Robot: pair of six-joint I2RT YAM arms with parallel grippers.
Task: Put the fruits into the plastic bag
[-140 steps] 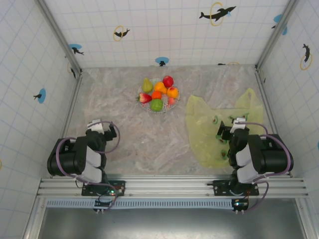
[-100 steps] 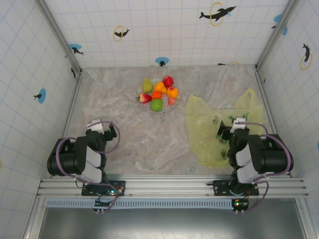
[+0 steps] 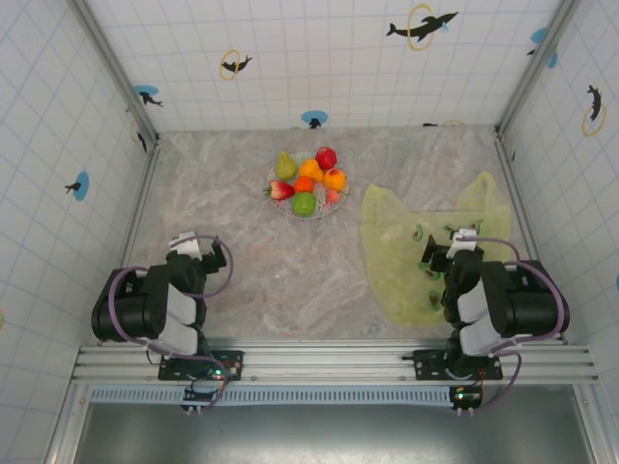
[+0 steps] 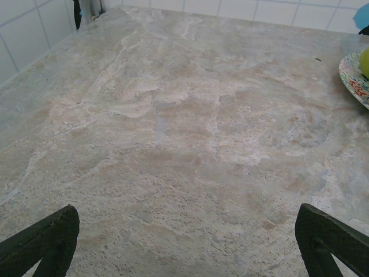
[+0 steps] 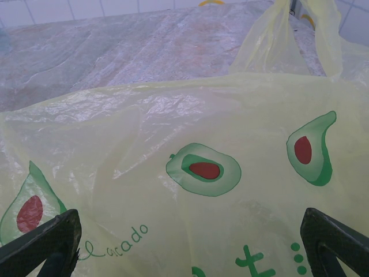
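The fruits sit heaped on a round patterned plate [image 3: 287, 211] at the back centre: a yellow-green pear [image 3: 284, 165], a red apple [image 3: 326, 158], oranges [image 3: 311, 171], a strawberry [image 3: 280, 189], a green apple [image 3: 304, 203] and a small pink one [image 3: 334, 196]. The yellow-green plastic bag [image 3: 392, 242] lies flat on the right, printed with avocados [image 5: 203, 169]. My right gripper [image 3: 451, 247] [image 5: 189, 245] hovers open just above the bag's near part. Low over bare table at the near left, my left gripper [image 3: 199, 249] [image 4: 187, 245] is open and empty. The plate's rim [image 4: 353, 74] and the pear [image 4: 364, 61] show at the far right of the left wrist view.
The marble-look table [image 3: 242, 251] is walled by white tiled panels on three sides. Both arms are folded back near the front rail [image 3: 329, 362]. The bag's handle loops [image 5: 288, 40] point toward the back.
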